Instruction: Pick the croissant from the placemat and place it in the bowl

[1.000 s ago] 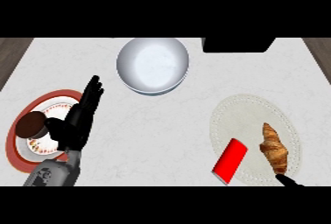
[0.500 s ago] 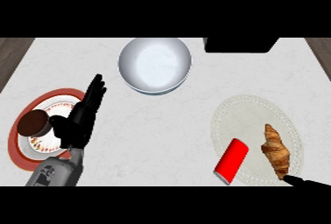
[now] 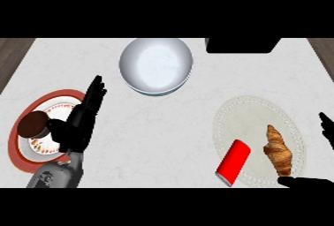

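One croissant point(image 3: 278, 150) lies on the round, pale placemat point(image 3: 248, 114), right of the mat's centre. It is golden-brown with darker ridged bands. Its narrow tip points to 12 o'clock and the body widens toward 6 o'clock. Nothing is touching it.

Placemat sits at 4 o'clock on the white marbled counter point(image 3: 163, 132).

A red can point(image 3: 233, 162) lies on its side at the croissant's 8 o'clock, near it but apart, across the mat's lower left edge.

Right hand point(image 3: 310, 182): only black fragments show, one at the croissant's 5 o'clock by the lower edge and one at its 2 o'clock by the right edge. I cannot tell whether it is open or closed. It is not on the croissant.

A white bowl point(image 3: 157, 66) stands at 12 o'clock on the counter, well apart from the mat.

Left hand point(image 3: 81, 121) is at 8 o'clock, open with fingers straight toward 12 o'clock, holding nothing. It overlaps the right side of a red-rimmed plate point(image 3: 14, 139).

A dark brown round cake point(image 3: 32, 124) sits on the plate, just beside that hand.

A black box point(image 3: 241, 45) is at 1 o'clock, at the far edge.
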Available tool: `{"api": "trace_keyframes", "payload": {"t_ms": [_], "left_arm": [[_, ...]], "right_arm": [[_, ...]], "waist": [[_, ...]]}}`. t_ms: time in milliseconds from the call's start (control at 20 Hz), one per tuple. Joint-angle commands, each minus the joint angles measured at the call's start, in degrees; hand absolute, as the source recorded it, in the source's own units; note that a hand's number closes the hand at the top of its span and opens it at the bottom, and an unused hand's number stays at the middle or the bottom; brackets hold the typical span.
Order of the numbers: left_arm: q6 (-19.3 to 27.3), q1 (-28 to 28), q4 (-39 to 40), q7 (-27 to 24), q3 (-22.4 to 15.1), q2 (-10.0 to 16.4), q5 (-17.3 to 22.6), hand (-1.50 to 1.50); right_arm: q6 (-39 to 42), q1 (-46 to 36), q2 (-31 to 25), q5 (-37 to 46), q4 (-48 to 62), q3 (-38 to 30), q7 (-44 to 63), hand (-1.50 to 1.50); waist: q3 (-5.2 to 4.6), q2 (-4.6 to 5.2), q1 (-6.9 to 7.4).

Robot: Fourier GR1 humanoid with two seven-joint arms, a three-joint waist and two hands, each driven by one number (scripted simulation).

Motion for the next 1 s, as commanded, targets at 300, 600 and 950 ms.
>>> {"api": "trace_keyframes", "payload": {"t_ms": [300, 600, 950], "left_arm": [[0.5, 0.0, 1.4, -1.4, 0.5, -4.9, -4.6, 0.0], [-2.2, -0.3, 1.1, 0.4, 2.6, -4.8, -5.0, 0.0], [-4.1, 0.6, 2.1, -0.4, 4.4, -5.5, -5.9, 0.0]], "right_arm": [[5.7, 1.5, 7.0, -2.1, 4.8, -4.1, -11.6, -1.5], [8.6, 6.9, 10.4, -3.9, -0.7, -7.0, -13.4, -1.5], [9.6, 3.8, 16.2, -3.0, 4.3, -6.3, -14.4, -1.5]], "waist": [[0.02, -0.02, -0.27], [0.01, -0.04, -0.42], [0.01, -0.02, -0.22]]}}
